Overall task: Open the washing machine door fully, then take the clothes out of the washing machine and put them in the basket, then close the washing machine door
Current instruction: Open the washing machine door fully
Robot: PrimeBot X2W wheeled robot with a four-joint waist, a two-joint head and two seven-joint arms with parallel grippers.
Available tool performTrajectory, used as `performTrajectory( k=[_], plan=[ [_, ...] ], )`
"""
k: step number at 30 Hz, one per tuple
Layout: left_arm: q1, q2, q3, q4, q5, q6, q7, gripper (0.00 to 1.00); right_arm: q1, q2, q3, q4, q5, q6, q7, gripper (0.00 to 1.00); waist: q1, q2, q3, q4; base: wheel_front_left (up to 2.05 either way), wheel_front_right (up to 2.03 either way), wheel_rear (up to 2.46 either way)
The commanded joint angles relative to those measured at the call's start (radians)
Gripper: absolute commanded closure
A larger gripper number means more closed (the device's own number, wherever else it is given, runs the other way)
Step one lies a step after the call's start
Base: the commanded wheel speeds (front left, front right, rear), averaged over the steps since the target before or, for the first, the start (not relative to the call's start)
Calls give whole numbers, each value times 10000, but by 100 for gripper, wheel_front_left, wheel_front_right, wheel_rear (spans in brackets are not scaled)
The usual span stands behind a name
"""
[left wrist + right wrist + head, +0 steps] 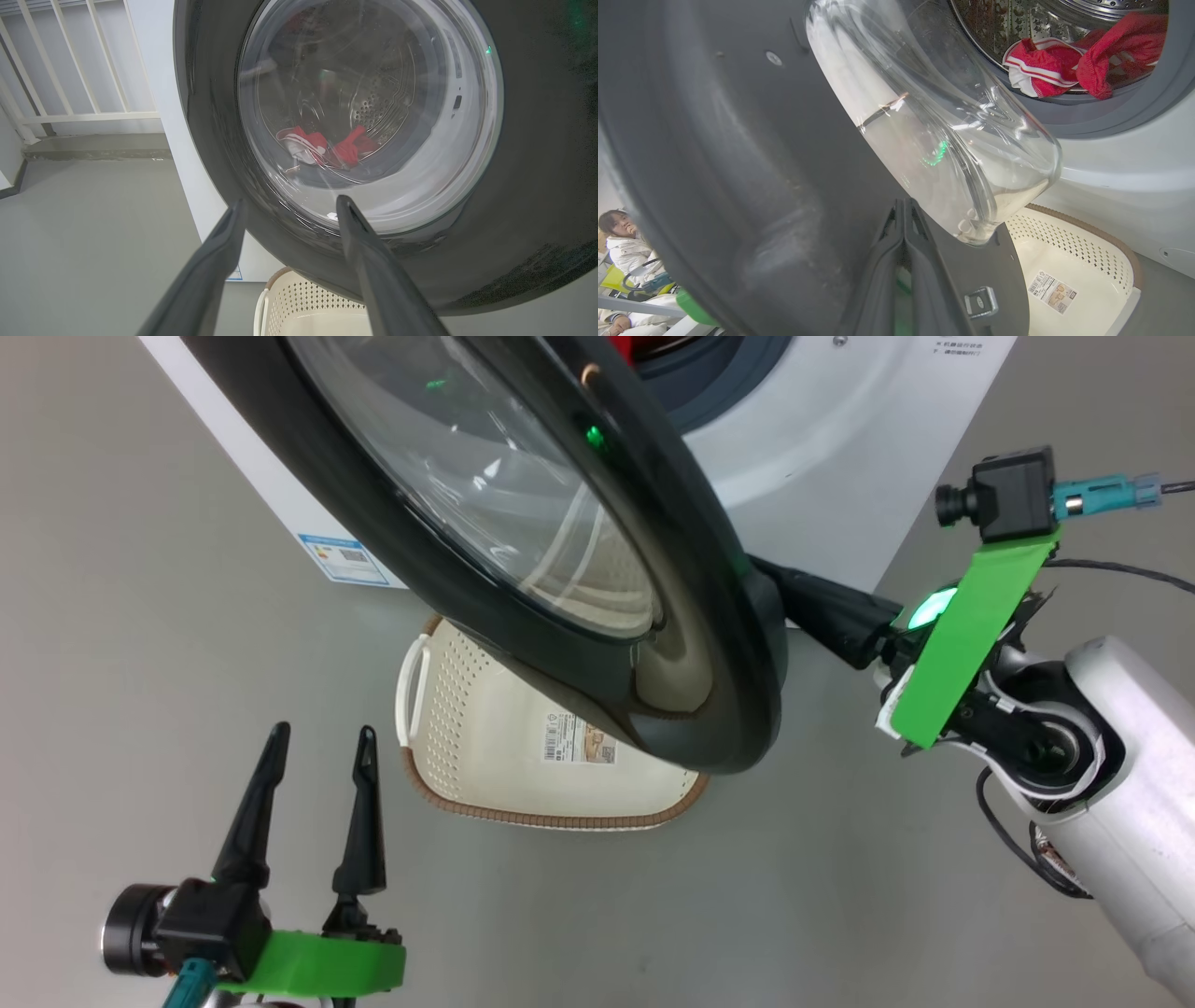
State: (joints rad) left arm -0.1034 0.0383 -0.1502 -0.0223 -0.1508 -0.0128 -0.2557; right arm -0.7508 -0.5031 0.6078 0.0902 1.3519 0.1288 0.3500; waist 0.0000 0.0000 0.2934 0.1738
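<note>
Swinging out from the washing machine [822,439], the washing machine door [709,644] stands partly open in the head view, its lower rim over the basket [485,728] on the floor. A sliver of red shows in the drum mouth at the top edge. The left gripper [322,737] sits at the lower left with its fingers spread and pointing up, near the basket's handle but apart from it. The right gripper [794,597] reaches in from the right, and its dark fingers run up to the door's edge, where the tips pass behind the rim. A blue label sticker [344,558] sits low on the machine's white side.

In the left wrist view the left gripper [292,200] is spread wide before the door's outer face, holding nothing. The clothes [327,147] show through the glass, lying low in the steel drum. The basket's corner [299,298] peeks out under the door, and a white railing [70,70] stands at the far left.

In the right wrist view the right gripper [903,205] has its fingers pressed together, lying along the door's grey inner face just beside the bulging glass bowl [971,154]. The clothes [1064,60] rest at the drum's front lip. The basket [1069,247] lies below the machine's front, bare apart from its paper label [1052,291]. A person [621,238] sits at the lower left.
</note>
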Motion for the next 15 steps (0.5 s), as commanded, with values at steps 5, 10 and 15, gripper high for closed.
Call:
performTrajectory(
  k=[5, 10, 15],
  plan=[
    [160, 168, 443, -301, 32, 87, -61, 0, 426, -2, 402, -629, 185, 19, -106, 100, 0, 0, -193, 169, 0, 0, 0],
    [284, 162, 498, -310, -31, 113, -61, 0, 629, 17, 714, -900, 298, 19, -247, 100, 0, 0, -416, 375, 0, 0, 0],
    [387, 159, 528, -308, -74, 131, -61, 0, 826, 54, 1007, -1128, 368, 19, -304, 100, 0, 0, -582, 511, 0, 0, 0]
  ],
)
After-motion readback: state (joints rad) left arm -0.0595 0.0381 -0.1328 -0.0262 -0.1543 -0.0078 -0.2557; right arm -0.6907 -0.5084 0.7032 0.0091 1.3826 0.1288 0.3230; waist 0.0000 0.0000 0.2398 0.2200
